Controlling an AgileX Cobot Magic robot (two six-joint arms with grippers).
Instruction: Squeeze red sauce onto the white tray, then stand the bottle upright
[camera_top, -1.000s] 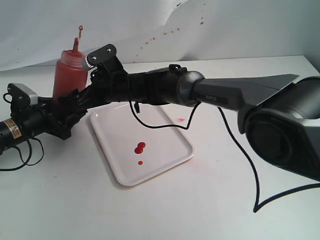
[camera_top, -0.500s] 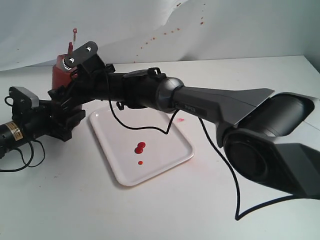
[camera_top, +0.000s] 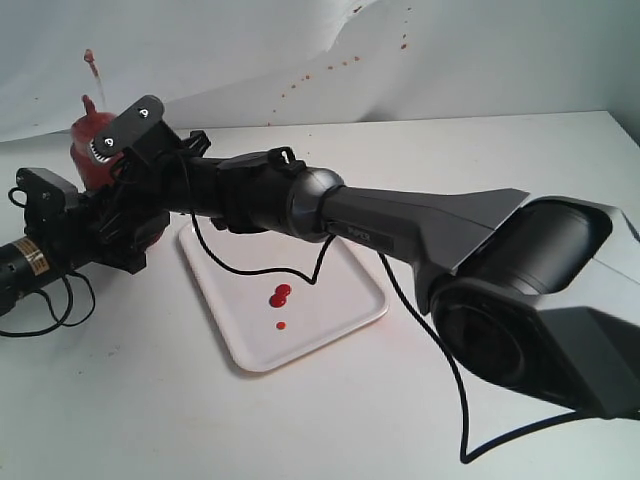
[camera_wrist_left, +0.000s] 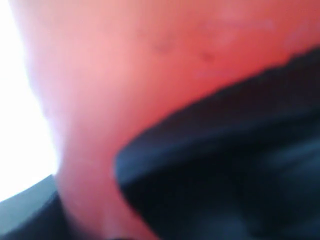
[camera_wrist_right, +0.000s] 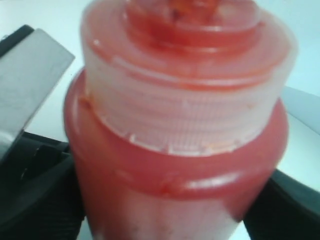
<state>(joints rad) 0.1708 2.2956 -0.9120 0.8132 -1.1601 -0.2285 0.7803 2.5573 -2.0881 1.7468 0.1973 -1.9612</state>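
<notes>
Sauce (camera_top: 281, 294) already dots the tray (camera_top: 345, 312) beside my right gripper (camera_wrist_right: 170, 210), which clamps the bottle (camera_top: 88, 150) nearly upright; whether the left gripper (camera_top: 125, 228) grips too I cannot tell, so I'd lower it squarely onto the table (camera_top: 150, 400) before releasing.

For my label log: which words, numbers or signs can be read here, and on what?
Nothing is readable.
On the left arm, a yellow sticker: too small to read.
On the right arm, white lettering: too small to read.
The bottle: no label visible.
</notes>
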